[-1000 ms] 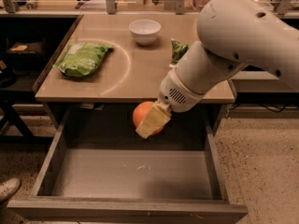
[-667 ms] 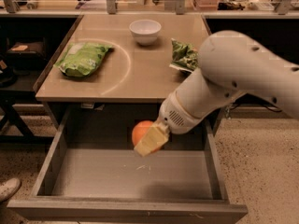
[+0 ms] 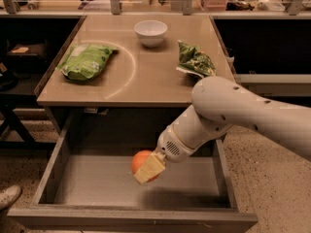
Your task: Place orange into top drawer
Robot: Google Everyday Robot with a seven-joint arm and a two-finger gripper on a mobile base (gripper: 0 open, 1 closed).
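The orange is a small round orange fruit held inside the open top drawer, low over its flat grey floor. My gripper is shut on the orange, with one pale fingertip covering its front. The white arm reaches down from the right into the drawer. The drawer is pulled out wide under the table, with low side walls and a scuffed front edge.
On the tan table stand a white bowl, a green snack bag at the left and another green bag at the right. A shoe shows at the lower left on the floor.
The arm has lowered and the gripper has carried the orange down from the table's front edge into the drawer, close to its floor.
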